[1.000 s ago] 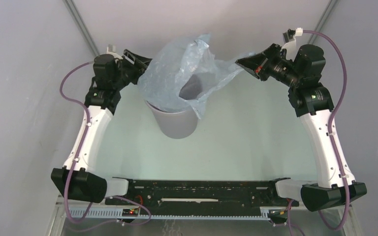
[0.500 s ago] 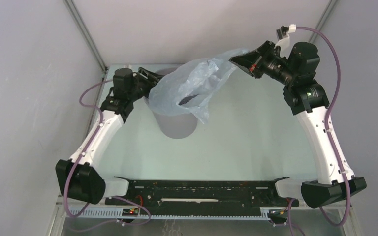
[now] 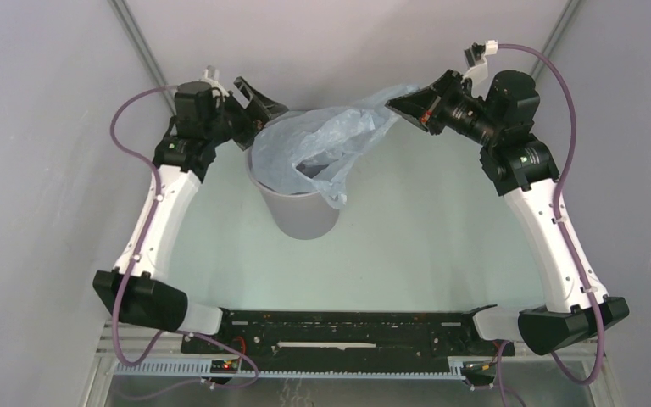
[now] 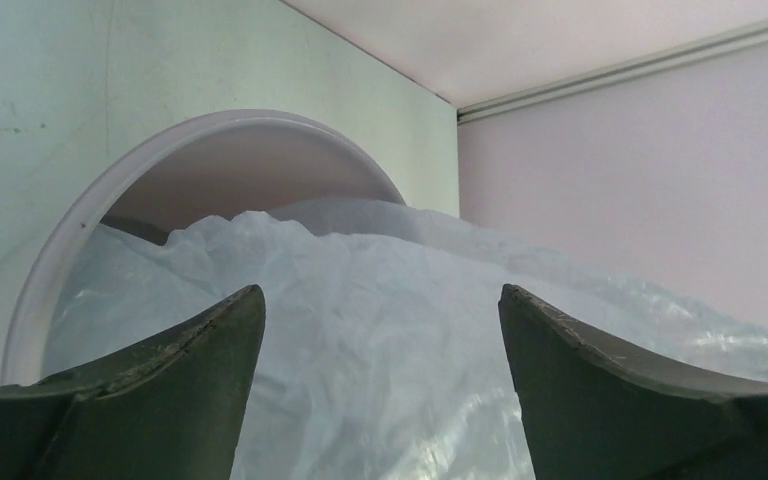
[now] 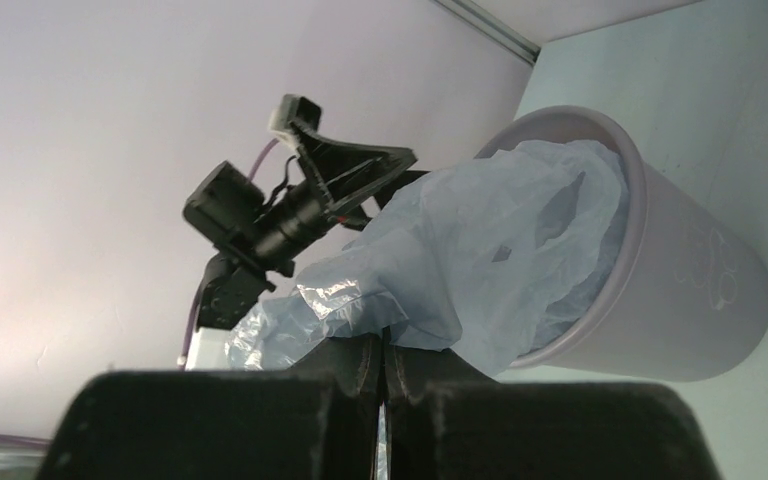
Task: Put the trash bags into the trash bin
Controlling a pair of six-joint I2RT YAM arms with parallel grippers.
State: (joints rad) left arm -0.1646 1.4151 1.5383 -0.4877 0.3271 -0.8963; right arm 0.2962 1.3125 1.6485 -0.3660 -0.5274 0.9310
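Observation:
The grey trash bin (image 3: 305,216) stands upright at the middle back of the table. The pale blue trash bag (image 3: 322,140) lies partly inside it, with one corner stretched up to the right. My right gripper (image 3: 396,103) is shut on that corner, up and to the right of the bin; the right wrist view shows its jaws (image 5: 382,345) pinching the bag (image 5: 480,250) beside the bin (image 5: 680,300). My left gripper (image 3: 264,106) hovers open at the bin's rear left rim. In the left wrist view the left gripper (image 4: 380,300) stands wide open, and past it lie the bag (image 4: 380,380) and the bin rim (image 4: 60,270).
Pale walls close in the table on the left, back and right. A metal corner post (image 3: 148,59) runs behind the left arm. The arms' black base rail (image 3: 339,331) lies along the near edge.
The left gripper has opened, let go of the bag and drawn back up to the left. The bag has sunk lower over the bin. The right gripper has shifted slightly left, still gripping.

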